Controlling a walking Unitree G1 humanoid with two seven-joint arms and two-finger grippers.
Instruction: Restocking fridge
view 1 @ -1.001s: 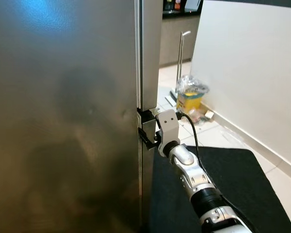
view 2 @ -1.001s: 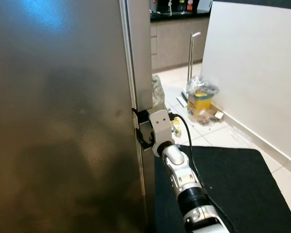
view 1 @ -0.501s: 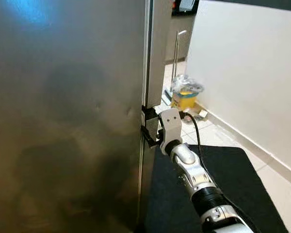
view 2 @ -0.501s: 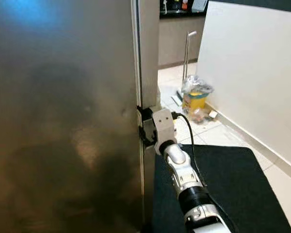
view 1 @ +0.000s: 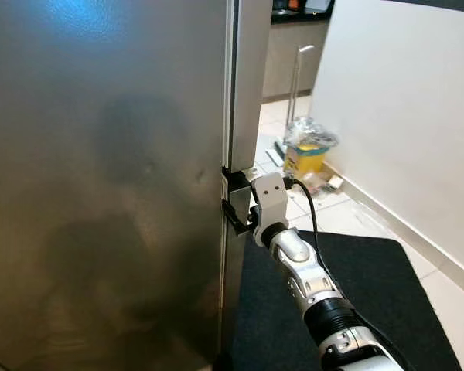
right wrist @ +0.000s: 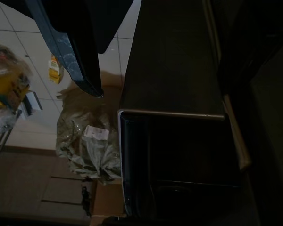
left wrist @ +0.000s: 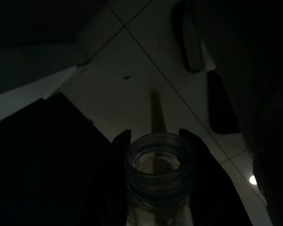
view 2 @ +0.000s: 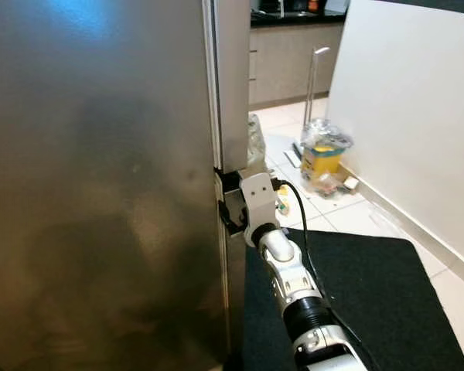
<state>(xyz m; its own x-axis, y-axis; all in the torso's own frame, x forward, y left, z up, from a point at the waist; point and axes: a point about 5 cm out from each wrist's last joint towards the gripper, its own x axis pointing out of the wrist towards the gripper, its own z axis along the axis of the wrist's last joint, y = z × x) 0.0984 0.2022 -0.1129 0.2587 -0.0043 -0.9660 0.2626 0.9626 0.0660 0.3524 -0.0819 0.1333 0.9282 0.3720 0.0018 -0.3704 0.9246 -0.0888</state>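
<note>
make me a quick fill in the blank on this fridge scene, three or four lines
The right hand sits at the edge of the steel ____ door.
The left hand is shut on a clear ____ with an open neck.
The mat on the floor beside the fridge is ____ in colour.
The yellow container stands near the white ____.

Missing words: fridge; bottle; black; wall

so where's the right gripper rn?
The right gripper is at the fridge door's right edge, at the handle recess, above the black mat.
</note>
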